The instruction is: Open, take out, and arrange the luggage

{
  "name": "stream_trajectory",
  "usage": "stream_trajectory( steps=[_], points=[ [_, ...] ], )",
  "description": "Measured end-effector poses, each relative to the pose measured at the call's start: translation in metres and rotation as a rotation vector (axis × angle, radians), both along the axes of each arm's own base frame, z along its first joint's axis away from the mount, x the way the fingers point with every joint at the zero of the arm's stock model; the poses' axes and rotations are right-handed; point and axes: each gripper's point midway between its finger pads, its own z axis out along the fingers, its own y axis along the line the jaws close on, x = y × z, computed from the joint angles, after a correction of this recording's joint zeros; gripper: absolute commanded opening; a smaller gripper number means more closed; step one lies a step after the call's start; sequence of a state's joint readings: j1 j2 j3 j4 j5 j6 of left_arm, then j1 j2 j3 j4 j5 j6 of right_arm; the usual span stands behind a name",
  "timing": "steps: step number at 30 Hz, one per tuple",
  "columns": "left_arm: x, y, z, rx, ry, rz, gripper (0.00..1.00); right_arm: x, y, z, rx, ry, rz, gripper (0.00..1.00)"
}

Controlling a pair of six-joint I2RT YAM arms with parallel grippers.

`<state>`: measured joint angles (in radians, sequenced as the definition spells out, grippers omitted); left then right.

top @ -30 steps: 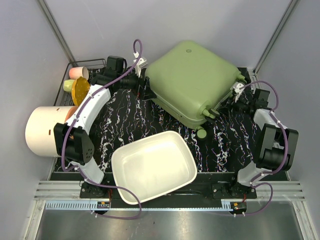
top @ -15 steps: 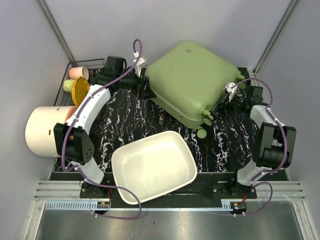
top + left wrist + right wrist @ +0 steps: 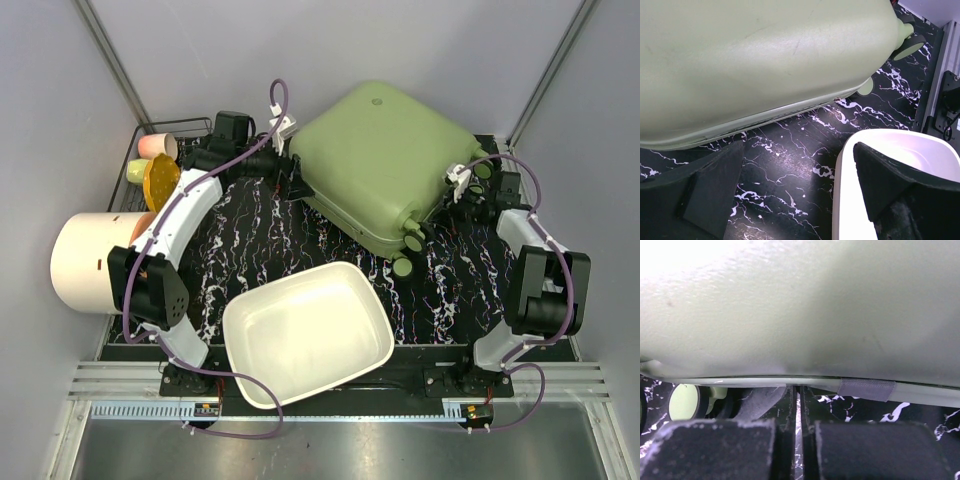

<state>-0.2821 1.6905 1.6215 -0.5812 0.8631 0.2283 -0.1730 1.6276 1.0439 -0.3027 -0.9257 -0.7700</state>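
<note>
The olive-green luggage (image 3: 385, 160) lies flat and closed at the back of the black marbled mat, its wheels (image 3: 402, 267) toward the front. My left gripper (image 3: 290, 180) stands open at its left corner; in the left wrist view the luggage's side (image 3: 765, 65) fills the top, and only mat and the white bin's edge lie between the wide-apart fingers (image 3: 710, 190). My right gripper (image 3: 452, 195) is shut at the luggage's right edge. In the right wrist view its tips (image 3: 797, 390) meet right under the edge seam of the luggage (image 3: 800, 305), next to a grey fabric tab (image 3: 866, 389). Nothing shows between them.
A white plastic bin (image 3: 310, 330) lies empty at the front centre; its rim (image 3: 850, 200) sits under my left gripper's right finger. A white cylinder (image 3: 85, 262) stands at the left edge. Behind it, a wire rack (image 3: 185, 125) holds cups and a yellow dish.
My right gripper has moved a little left at the luggage's right edge, and its jaws have closed from half open. The left arm has hardly moved.
</note>
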Motion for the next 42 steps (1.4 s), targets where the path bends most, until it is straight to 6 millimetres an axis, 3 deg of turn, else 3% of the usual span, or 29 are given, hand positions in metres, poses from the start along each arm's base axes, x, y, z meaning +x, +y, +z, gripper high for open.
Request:
stream_trajectory(
  steps=[3,8,11,17,20,26,31,35,36,42],
  points=[
    [-0.002,-0.004,0.003,0.008,-0.027,-0.024,0.95,0.001,0.009,-0.001,0.015,0.036,-0.025,0.0],
    [-0.005,-0.008,0.003,0.022,-0.053,-0.047,0.95,-0.009,0.05,-0.002,0.055,0.12,-0.002,0.0],
    [-0.005,-0.007,0.001,0.035,-0.064,-0.053,0.94,-0.014,0.061,-0.004,0.031,0.117,0.018,0.0],
    [-0.008,-0.006,-0.002,0.058,-0.093,-0.084,0.93,-0.004,0.041,-0.006,-0.033,0.044,-0.033,0.0],
    [-0.021,-0.014,-0.009,0.105,-0.151,-0.171,0.93,0.005,0.029,-0.004,-0.033,0.013,-0.062,0.0],
    [-0.082,-0.066,-0.034,0.272,-0.368,-0.521,0.94,0.014,0.023,-0.004,-0.028,-0.048,-0.072,0.0],
    [-0.125,-0.1,-0.044,0.341,-0.521,-0.739,0.93,0.014,0.023,-0.006,-0.032,-0.092,-0.039,0.19],
    [-0.12,-0.101,-0.04,0.367,-0.566,-0.745,0.94,0.015,0.022,-0.005,-0.054,-0.134,-0.008,0.25],
    [-0.117,-0.1,-0.04,0.371,-0.574,-0.737,0.94,0.015,0.022,-0.005,-0.061,-0.142,-0.002,0.3],
    [-0.105,-0.1,-0.037,0.378,-0.607,-0.709,0.95,0.016,0.02,-0.007,-0.09,-0.158,0.023,0.33]
  ],
)
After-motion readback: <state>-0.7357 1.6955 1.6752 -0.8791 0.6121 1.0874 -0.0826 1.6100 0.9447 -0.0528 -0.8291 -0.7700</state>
